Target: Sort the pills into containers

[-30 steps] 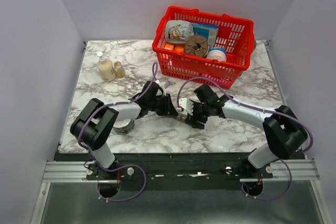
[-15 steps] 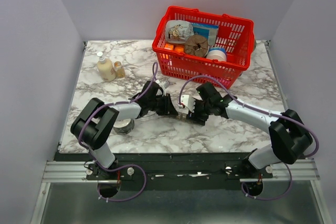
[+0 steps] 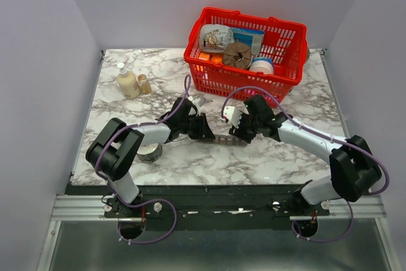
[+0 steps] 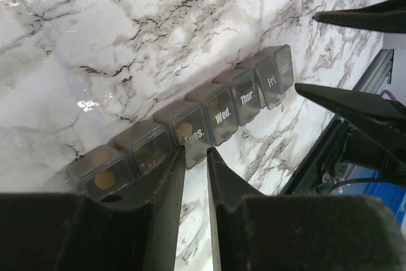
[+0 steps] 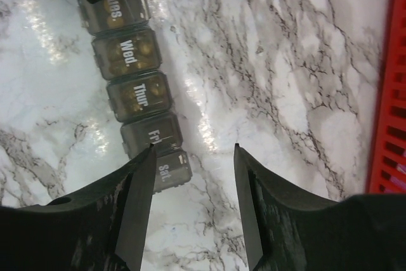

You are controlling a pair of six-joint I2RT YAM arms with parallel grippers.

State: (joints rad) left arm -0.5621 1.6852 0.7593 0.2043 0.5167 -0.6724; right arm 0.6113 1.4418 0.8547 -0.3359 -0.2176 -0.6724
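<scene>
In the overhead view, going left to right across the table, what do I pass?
Cream bottle → small jar → left tool → pill organiser → right tool. The round tin and red basket overlap others, so I left them out.

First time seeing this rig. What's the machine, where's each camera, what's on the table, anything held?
Two small robot arms are bolted at the near edge of a marble table. The wide picture looks down from above and behind them; the other two come from a camera on each wrist, so the dark prongs there are part of that arm. Between the arms lies a grey pill organiser, a strip of lidded compartments marked by weekday. Farther back: a red basket of packages, a cream bottle and a small jar; a round tin sits near the left arm. The left gripper is slightly open at the strip's near edge; whether it pinches it is unclear. The right gripper is open at the Sat end, holding nothing.
</scene>
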